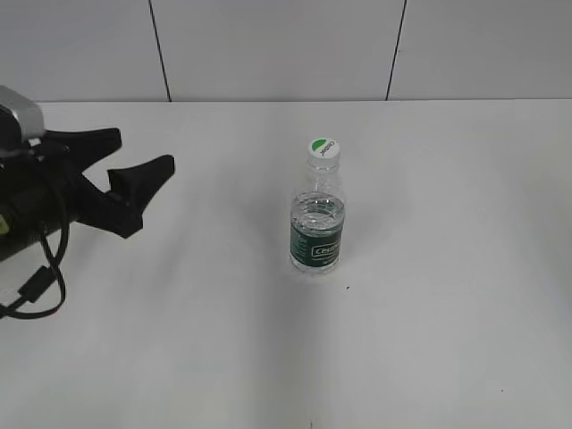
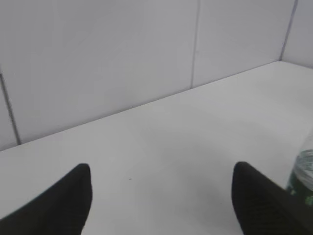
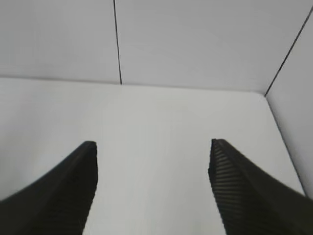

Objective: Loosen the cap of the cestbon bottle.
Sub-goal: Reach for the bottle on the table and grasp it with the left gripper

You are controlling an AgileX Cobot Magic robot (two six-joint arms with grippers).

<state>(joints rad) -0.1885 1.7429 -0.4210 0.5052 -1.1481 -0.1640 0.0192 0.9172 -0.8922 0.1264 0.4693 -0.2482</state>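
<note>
The table [image 1: 429,340] is white and matte; its near portion carries only a few small dark specks. The bottle [image 1: 317,219] stands upright near the centre of the table, clear plastic with a dark green label band around its lower body. The cap [image 1: 323,148] sits on the neck, white with a green half-circle mark on top.

The left gripper [image 1: 134,174] is at the left edge of the exterior view, well apart from the bottle, its black fingers spread wide with nothing between them. A black cable [image 1: 36,286] loops below the arm. In the left wrist view the bottle shows only as a sliver at the right edge, beside the right-hand finger.

The right gripper [image 3: 152,161] appears only in its own wrist view: fingers spread wide, holding nothing, over bare table.

Behind the table stands a grey panelled wall [image 1: 268,45] with dark vertical seams.
</note>
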